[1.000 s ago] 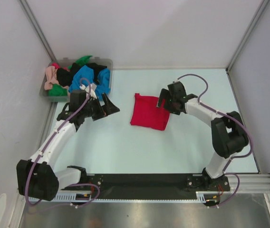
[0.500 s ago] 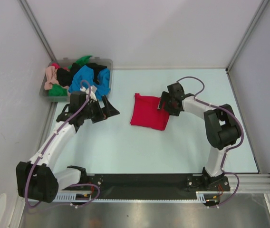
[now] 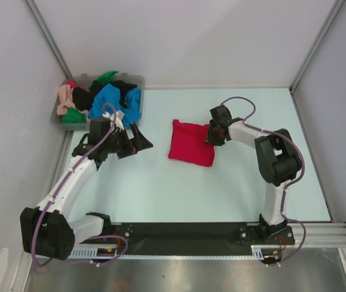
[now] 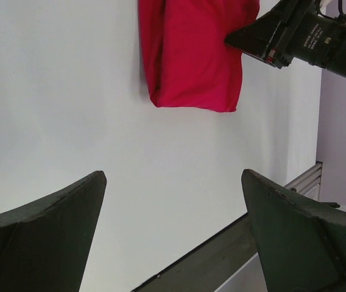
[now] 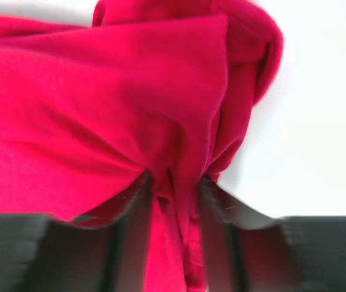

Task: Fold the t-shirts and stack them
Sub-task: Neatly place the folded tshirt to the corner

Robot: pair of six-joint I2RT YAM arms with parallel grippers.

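counts: one red t-shirt (image 3: 191, 143) out on the worktop (image 3: 161, 188); one bin (image 3: 137, 79); two arms with one tool each, left tool (image 3: 140, 139) and right tool (image 3: 211, 134).
red t-shirt: folded to a compact rough rectangle, lying flat mid-worktop between the two tools. Left wrist view shows it (image 4: 191, 55) doubled over with a rounded fold at the near end. Right edge is bunched up.
right tool: at the shirt's right edge, fingers (image 5: 133, 210) clamped on a gathered fold of the red cloth (image 5: 100, 121). Cloth fills the narrow gap (image 5: 173, 204) between them.
left tool: jaws spread wide with nothing between them (image 4: 173, 176), over bare worktop. It sits left of the red t-shirt, well apart from it and pointed toward it.
bin: clear grey, at the far-left corner of the worktop, just behind the left tool.
heaped t-shirts (image 3: 109, 97): tangled in the bin and spilling over its rim. Blue is the biggest patch on top. Black is in the middle, green shows in two patches, peach-pink is at the left and a red scrap is at the back.
pile count: cannot tell, too tangled.
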